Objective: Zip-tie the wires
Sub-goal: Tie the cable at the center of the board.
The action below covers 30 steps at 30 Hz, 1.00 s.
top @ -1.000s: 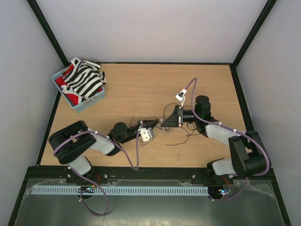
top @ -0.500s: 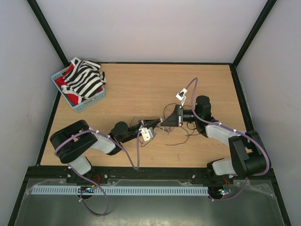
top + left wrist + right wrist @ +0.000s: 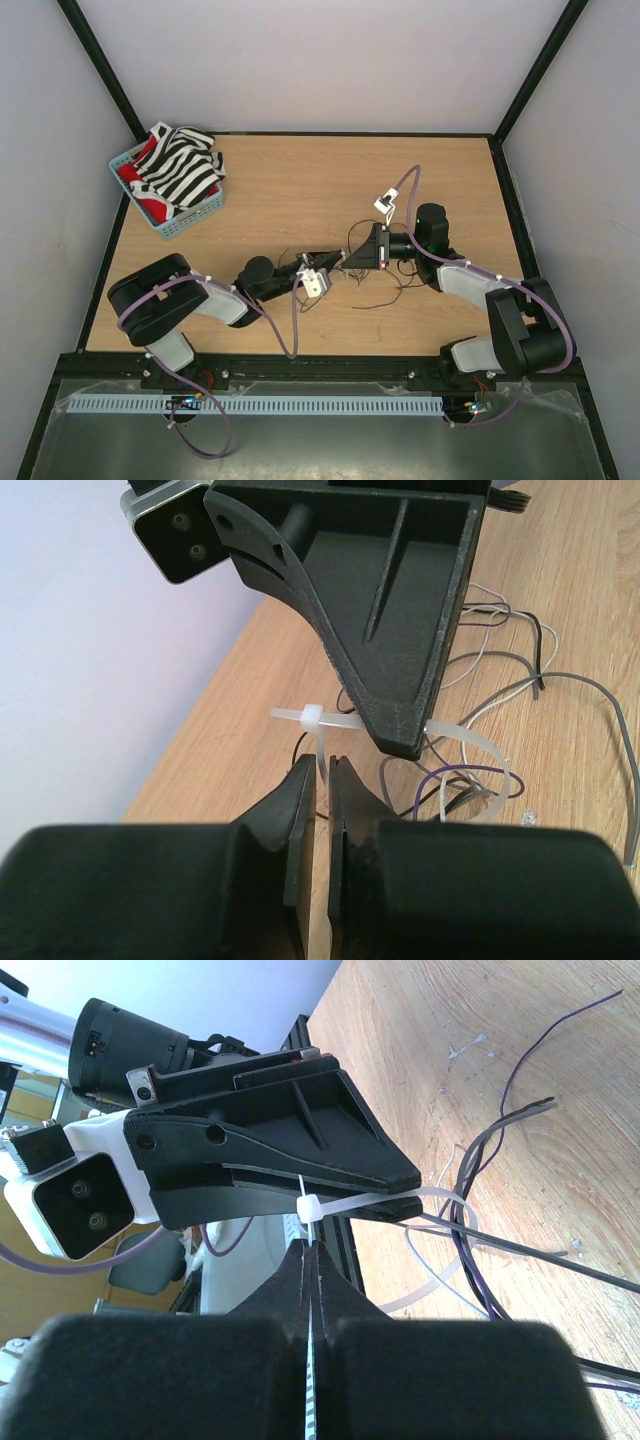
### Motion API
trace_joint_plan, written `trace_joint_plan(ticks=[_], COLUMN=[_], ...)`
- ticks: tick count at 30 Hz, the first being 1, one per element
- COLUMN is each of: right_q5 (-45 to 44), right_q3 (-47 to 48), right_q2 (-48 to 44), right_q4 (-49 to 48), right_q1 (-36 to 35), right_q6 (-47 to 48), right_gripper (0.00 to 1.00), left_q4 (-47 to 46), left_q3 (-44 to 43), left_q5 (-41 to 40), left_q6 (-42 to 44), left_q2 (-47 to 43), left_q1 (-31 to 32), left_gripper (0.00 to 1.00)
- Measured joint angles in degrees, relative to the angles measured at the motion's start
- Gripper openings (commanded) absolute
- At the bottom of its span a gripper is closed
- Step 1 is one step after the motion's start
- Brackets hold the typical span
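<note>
The wires (image 3: 385,283) lie curled on the wooden table (image 3: 300,190); they are thin grey, dark and purple strands (image 3: 500,670). A white zip tie loops round them (image 3: 478,748), with its head (image 3: 311,716) between the two grippers. My right gripper (image 3: 311,1250) is shut on the ridged tail just below the head (image 3: 308,1207). My left gripper (image 3: 322,765) faces it tip to tip. Its jaws stand a narrow crack apart, and the strap runs loosely through the gap.
A blue basket (image 3: 190,222) with striped and red cloth sits at the table's back left corner. Black frame rails edge the table, and lilac cables trail from both arms. Loose wire ends spread to the right of the grippers (image 3: 400,268).
The left jaws have eased slightly apart around the strap. Both arms and the wires stay nearly where they were.
</note>
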<state>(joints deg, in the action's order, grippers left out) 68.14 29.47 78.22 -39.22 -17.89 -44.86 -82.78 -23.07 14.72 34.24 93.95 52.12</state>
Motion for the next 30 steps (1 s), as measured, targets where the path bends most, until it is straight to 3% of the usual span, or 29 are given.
trace_joint_plan(ticks=[30], right_q5=[0.00], right_q3=[-0.20], right_q2=[0.00], right_q4=[-0.17], right_q1=[0.04], right_q6=[-0.13], right_gripper=[0.00], left_q4=[0.00], left_q3=[-0.24], left_q5=[0.22], left_q6=[0.00], left_q2=[-0.04], left_q1=[0.22], left_gripper=[0.17])
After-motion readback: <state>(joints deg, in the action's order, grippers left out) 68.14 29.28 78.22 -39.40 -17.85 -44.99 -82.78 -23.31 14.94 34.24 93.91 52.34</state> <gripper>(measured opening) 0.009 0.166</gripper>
